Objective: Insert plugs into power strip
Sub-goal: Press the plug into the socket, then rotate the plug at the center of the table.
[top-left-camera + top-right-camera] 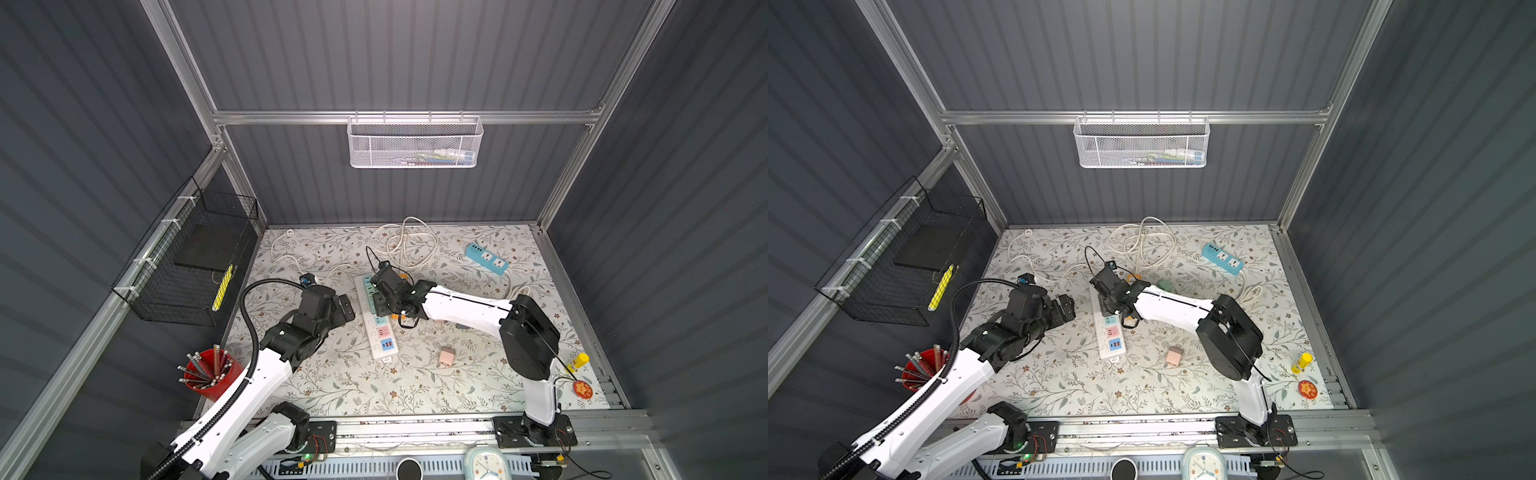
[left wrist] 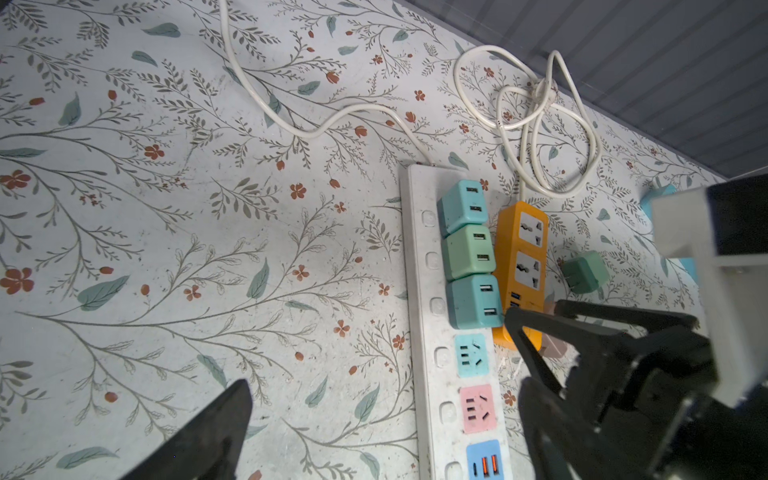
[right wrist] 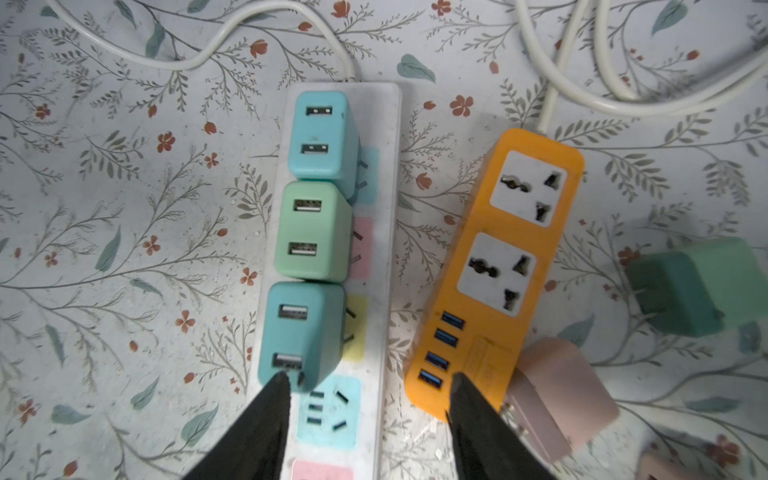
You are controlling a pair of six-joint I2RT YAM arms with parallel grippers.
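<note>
Plugs: three seated in a row on white power strip (image 3: 386,291): far teal plug (image 3: 320,137), mint plug (image 3: 309,230), near teal plug (image 3: 299,332). Next socket down, teal socket (image 3: 328,411), is free; pink one below it is too.

Right pincer (image 3: 370,382) hovers over the strip at that free socket, jaws apart, nothing between them. One fingertip overlaps the near teal plug's edge in the wrist view; can't tell if it touches. Left pincer (image 1: 348,309) is fully spread and empty, just beside the strip.

Loose plugs on tabletop (image 1: 374,390): green plug (image 3: 685,291) on its side near orange strip (image 3: 498,353), pink plug (image 3: 557,390) against the orange strip's end, another pink plug (image 1: 447,356) well apart.

Step, my read: between insertions, fetch comes next. Needs a regrasp of a loose plug by its flat sides, prongs turned down, lined up with the free socket, pressed straight. The left arm could brace the strip.
</note>
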